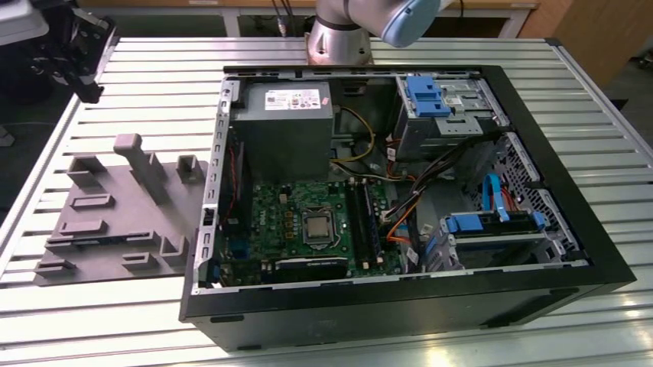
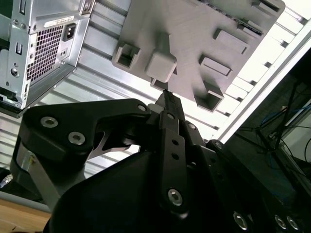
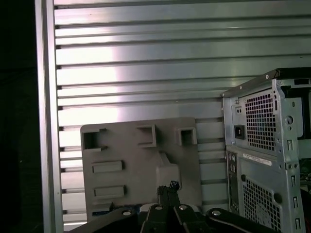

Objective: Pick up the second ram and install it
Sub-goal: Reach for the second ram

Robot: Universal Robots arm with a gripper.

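On the slatted table the computer case sits just beside the grey fixture. Our gripper hangs over the fixture, fingers pressed together, empty — the second ram, we judge, is the dark strip slotted there, long axis along the slats. We cannot read the power-supply label.

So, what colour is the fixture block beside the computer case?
The fixture block is plain grey; exterior view.

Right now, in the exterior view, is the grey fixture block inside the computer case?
No, the grey fixture block lies on the table beside the computer case.
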